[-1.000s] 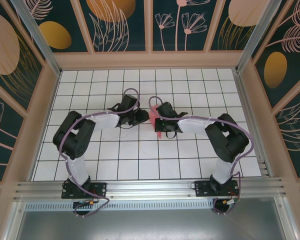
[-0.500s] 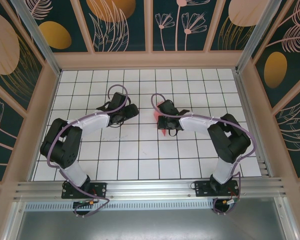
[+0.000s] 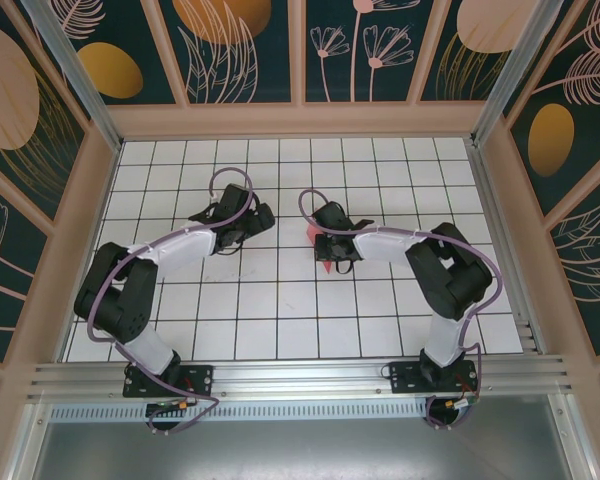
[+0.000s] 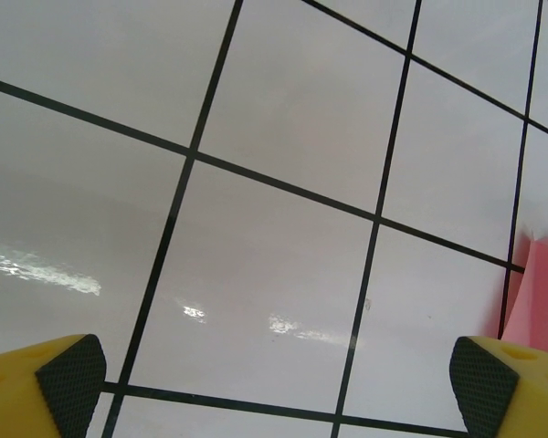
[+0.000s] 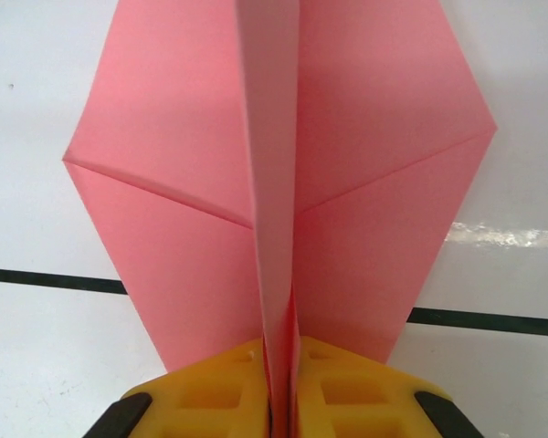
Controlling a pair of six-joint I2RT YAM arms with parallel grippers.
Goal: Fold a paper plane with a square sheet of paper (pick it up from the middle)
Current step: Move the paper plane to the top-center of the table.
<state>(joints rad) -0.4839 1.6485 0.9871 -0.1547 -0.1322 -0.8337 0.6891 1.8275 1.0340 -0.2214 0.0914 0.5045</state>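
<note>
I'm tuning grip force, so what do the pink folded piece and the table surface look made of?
The paper plane looks like thin matte paper: sharp straight creases, even pink, no shine. The table looks like a smooth glossy hard sheet, perhaps laminate or plastic: white, black grid lines, bright reflections.

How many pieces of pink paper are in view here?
1: the folded pink paper, clamped along its centre ridge in the right gripper. A second sheet could be hidden underneath.
</note>
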